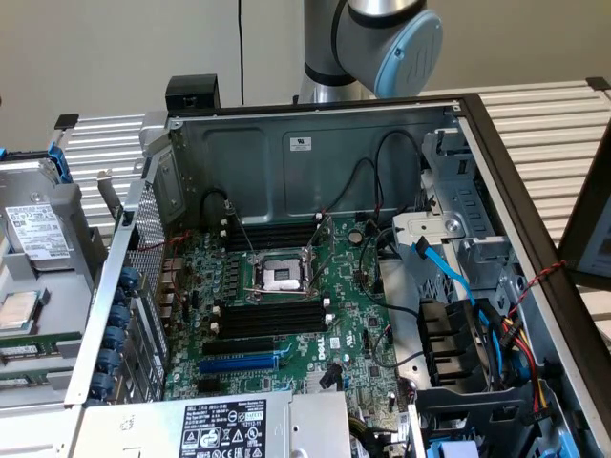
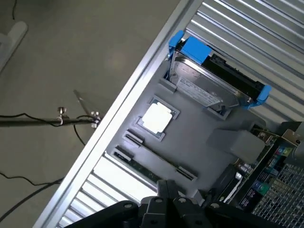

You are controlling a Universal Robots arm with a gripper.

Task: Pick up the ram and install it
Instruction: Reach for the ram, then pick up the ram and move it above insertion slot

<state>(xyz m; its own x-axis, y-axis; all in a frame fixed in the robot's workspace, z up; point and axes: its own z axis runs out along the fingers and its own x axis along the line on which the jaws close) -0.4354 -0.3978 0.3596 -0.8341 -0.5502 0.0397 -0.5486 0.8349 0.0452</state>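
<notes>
Two long, thin green circuit-board sticks, the ram [image 2: 137, 166], lie flat in grooves of a grey moulded plastic tray [image 2: 199, 142]. They are near a square silver processor chip [image 2: 156, 118] and a metal hard drive in a blue-cornered carrier [image 2: 209, 88]. In the exterior view that tray [image 1: 72, 262] sits at the left edge of the frame, outside the open grey steel computer case [image 1: 286, 153].

The black gripper [image 2: 168, 202] hangs above the tray, apart from the ram, which is the thing nearest it. It seems to hold nothing, and I cannot tell whether it is set wide or narrow. The pick-up is therefore the step in hand, at its approach.

On the green motherboard [image 1: 353, 334] at the frame's centre, the long black slots with white end clips [image 1: 272, 315] look vacant. In my judgement the grasp calls for squaring up with one stick's length, then taking its thin edges without tilting it in the groove.
</notes>
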